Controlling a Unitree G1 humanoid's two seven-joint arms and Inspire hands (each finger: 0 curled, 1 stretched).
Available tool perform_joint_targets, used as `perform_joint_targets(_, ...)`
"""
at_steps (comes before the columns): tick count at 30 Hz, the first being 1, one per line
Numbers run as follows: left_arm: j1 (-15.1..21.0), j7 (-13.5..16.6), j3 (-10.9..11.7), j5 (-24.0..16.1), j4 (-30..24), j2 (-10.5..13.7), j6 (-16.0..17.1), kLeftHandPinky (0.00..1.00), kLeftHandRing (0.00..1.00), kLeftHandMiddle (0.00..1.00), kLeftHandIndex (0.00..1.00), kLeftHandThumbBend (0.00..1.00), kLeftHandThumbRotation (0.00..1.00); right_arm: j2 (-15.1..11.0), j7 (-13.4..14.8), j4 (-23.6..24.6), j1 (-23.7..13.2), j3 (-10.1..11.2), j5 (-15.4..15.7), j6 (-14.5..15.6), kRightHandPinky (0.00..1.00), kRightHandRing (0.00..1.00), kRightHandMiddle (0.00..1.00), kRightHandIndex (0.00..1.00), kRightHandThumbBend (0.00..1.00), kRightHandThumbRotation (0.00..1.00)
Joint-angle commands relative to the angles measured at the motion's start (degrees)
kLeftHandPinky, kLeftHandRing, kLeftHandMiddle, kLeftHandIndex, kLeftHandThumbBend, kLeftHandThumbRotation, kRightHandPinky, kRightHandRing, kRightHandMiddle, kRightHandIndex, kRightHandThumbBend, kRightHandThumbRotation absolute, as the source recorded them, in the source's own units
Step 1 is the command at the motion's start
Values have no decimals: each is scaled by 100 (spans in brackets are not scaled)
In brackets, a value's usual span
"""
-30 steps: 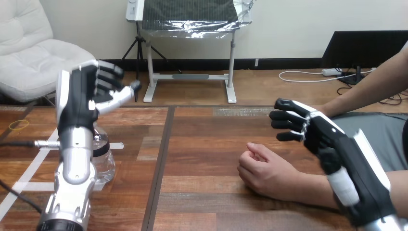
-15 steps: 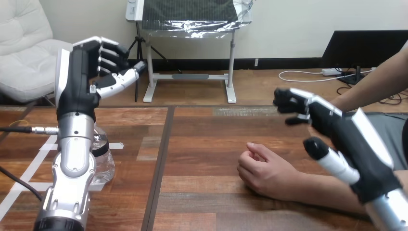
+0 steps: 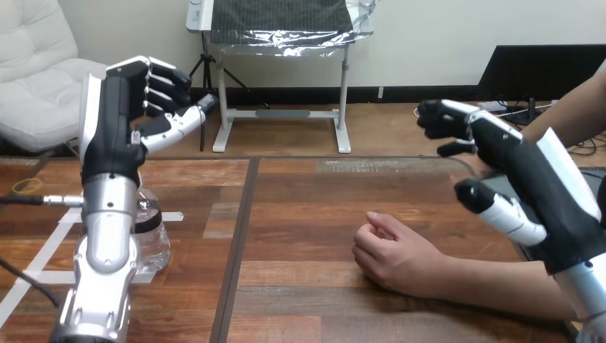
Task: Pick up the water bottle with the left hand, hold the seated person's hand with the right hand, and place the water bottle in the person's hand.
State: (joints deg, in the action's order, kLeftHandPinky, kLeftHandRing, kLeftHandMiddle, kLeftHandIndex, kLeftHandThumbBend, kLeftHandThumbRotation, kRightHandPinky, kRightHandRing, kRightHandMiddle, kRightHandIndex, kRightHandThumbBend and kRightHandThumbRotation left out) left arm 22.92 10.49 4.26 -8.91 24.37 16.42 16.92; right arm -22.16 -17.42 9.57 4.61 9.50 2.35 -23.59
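Noting task status: no step is complete as far as this view shows. The clear plastic water bottle (image 3: 154, 239) stands on the brown wooden bench (image 3: 300, 214), not lifted. The person's hand (image 3: 394, 259) rests on the bench as a loose fist with the knuckles up, and nothing is in it.

Left hand (image 3: 132, 114): raised well above the bench, back shell towards the left. Its fingers are bent loosely forward and the thumb is spread out to the side. Nothing lies between them, so it is part-open and empty.

Bottle relative to the left hand: well below it, down at forearm level. It sits just behind the silver forearm (image 3: 107, 250), which covers most of it. Only its inner side and part of the shoulder show past the arm. Whether the forearm touches the bottle cannot be told.

Right hand (image 3: 516, 168): raised off the bench, fingers part-curled and thumb held apart. It is empty.

Person's hand relative to the right hand: below it and inward of it, clearly apart with no contact.

Remaining, by my judgement:
- lower the left hand and close it round the bottle
- bring the right hand down to take the person's hand
- the fist would have to open before it can receive the bottle
- carry the bottle across and set it in the person's hand
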Motion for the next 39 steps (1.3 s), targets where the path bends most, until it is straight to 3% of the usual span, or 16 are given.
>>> perform_joint_targets(1,56,-38,74,35,-349,-19,-110,31,38,42,42,70,0,-42,93,67,-318,38,-23,-56,71,79,81,82,100,99)
perform_joint_targets(7,28,-127,118,196,-342,-75,-183,37,46,50,50,76,0,-25,108,123,-304,18,-37,-26,71,79,81,82,100,100)
perform_joint_targets(13,22,-128,98,143,-238,-43,-136,54,63,65,67,83,2,-11,101,145,-263,1,-62,-27,71,79,81,83,100,100)
perform_joint_targets(17,18,-107,68,20,-184,6,-106,70,76,78,79,87,13,-1,77,158,-213,-9,-106,-1,71,80,81,83,100,100)
perform_joint_targets(25,26,-108,87,22,-104,3,6,85,88,89,90,89,26,12,67,122,-150,-36,-108,-67,72,80,82,84,100,100)
perform_joint_targets(39,33,-95,122,22,-76,-12,89,87,89,91,92,87,34,49,82,110,-75,-62,-126,-108,73,81,82,84,100,100)
